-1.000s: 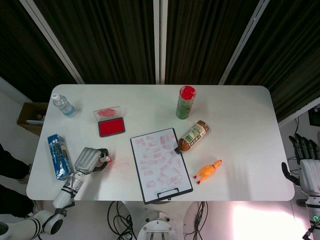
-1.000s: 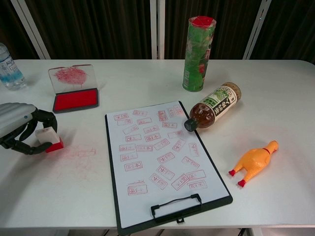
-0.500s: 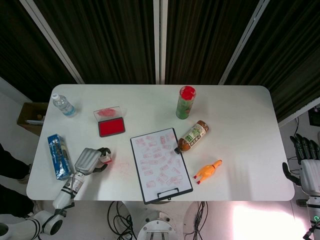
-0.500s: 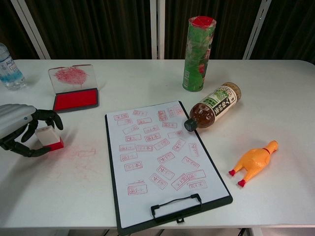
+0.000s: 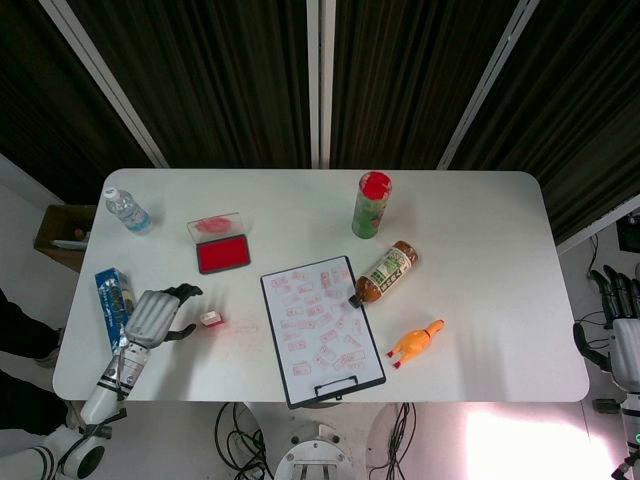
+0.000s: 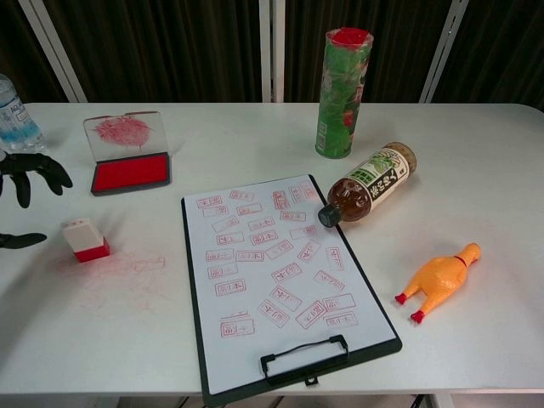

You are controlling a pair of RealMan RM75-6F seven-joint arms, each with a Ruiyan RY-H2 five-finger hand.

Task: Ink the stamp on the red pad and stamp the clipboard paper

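Observation:
The small white stamp with a red base [image 5: 210,319] [image 6: 85,239] stands alone on the table, left of the clipboard [image 5: 322,330] [image 6: 280,276], whose paper carries several red imprints. The red ink pad [image 5: 222,253] [image 6: 131,172] lies open behind it with its clear lid up. My left hand [image 5: 150,320] [image 6: 24,178] is open a little to the left of the stamp, fingers spread, touching nothing. My right hand [image 5: 618,330] hangs open past the table's right edge, seen only in the head view.
A green canister [image 5: 371,205] [image 6: 343,82] stands at the back. A tea bottle [image 5: 387,272] [image 6: 367,184] lies by the clipboard's top right corner. A rubber chicken [image 5: 415,343] [image 6: 438,277], a water bottle [image 5: 127,211] and a blue carton [image 5: 114,310] are also here. Red smudges mark the table near the stamp.
My left hand let go of the stamp, opened and drew back to the left. The stamp stays standing on the table. The right hand stayed almost still.

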